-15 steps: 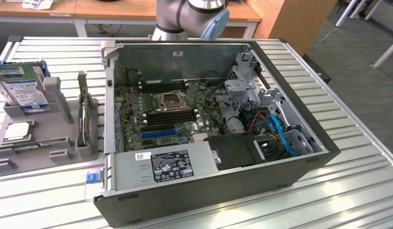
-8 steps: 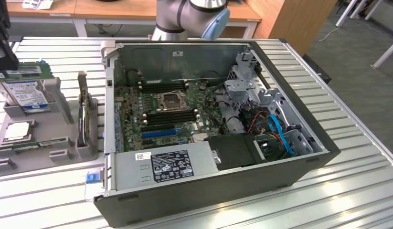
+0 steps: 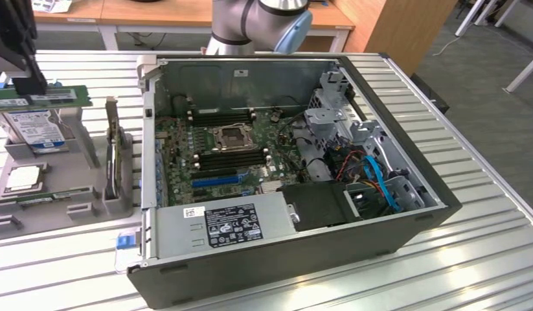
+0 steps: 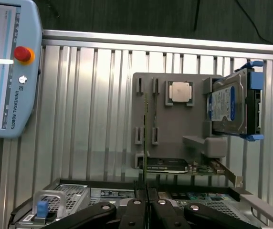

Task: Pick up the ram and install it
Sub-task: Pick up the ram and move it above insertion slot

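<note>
Exterior view, upper left of frame: the gripper (image 3: 28,87), jaws closed on the ram (image 3: 50,98), holds it above the grey parts tray (image 3: 76,165). The stick's long axis runs across the frame, roughly parallel to the black motherboard slots (image 3: 233,157), which lie near the exterior view's middle.

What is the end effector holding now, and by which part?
The ram, a green stick, pinched at its upper long edge by the shut end effector.

The open computer case (image 3: 405,227) stands mid-frame on the table (image 3: 491,259), with the motherboard (image 3: 279,149) inside and the power supply (image 3: 223,223) in its lower-left corner. At the exterior view's left edge is the parts holder (image 3: 76,162) — hard drive (image 3: 35,128) on it, processor chip (image 3: 22,178) below — and the ram (image 3: 41,99) above both, in the pincer (image 4: 146,188).
</note>
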Controlling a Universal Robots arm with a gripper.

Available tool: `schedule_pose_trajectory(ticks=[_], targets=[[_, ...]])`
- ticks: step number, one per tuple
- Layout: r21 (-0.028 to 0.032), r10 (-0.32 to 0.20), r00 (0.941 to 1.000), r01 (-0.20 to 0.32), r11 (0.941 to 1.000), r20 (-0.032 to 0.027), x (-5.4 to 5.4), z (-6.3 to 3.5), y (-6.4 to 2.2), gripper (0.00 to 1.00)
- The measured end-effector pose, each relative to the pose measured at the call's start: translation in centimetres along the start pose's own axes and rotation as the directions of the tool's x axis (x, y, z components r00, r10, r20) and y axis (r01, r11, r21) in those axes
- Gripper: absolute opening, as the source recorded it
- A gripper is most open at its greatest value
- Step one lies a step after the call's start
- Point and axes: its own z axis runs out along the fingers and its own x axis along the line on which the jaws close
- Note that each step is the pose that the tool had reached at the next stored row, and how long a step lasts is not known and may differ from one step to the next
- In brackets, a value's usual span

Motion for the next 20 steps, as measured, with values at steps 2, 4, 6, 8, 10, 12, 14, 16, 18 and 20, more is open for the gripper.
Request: schedule_pose_trajectory(ticks=[2,4,6,8,10,12,14,16,18,20], targets=[[0.0000,-0.002,1.0000,0.002,1.0000,0.0000,0.0,-0.01,-0.51,0.11],[-0.0001,-0.003,1.0000,0.003,1.0000,0.0000,0.0,-0.03,-1.06,0.11],[-0.0003,-0.005,1.0000,0.005,1.0000,-0.0001,0.1,-0.07,-1.69,0.11],[-0.0004,-0.007,1.0000,0.007,1.0000,-0.0003,0.1,-0.10,-2.35,0.11],[-0.0005,-0.009,1.0000,0.009,1.0000,-0.0002,0.1,-0.11,-3.01,0.11],[-0.0007,-0.011,0.9999,0.011,0.9999,-0.0004,0.1,-0.15,-3.68,0.11],[-0.0009,-0.014,0.9999,0.014,0.9999,-0.0005,0.1,-0.18,-4.35,0.11],[-0.0011,-0.016,0.9999,0.016,0.9999,-0.0006,0.2,-0.20,-4.93,0.11],[-0.0011,-0.017,0.9998,0.017,0.9998,-0.0005,0.2,-0.22,-5.48,0.11],[-0.0012,-0.019,0.9998,0.019,0.9998,-0.0006,0.2,-0.24,-5.97,0.11]])
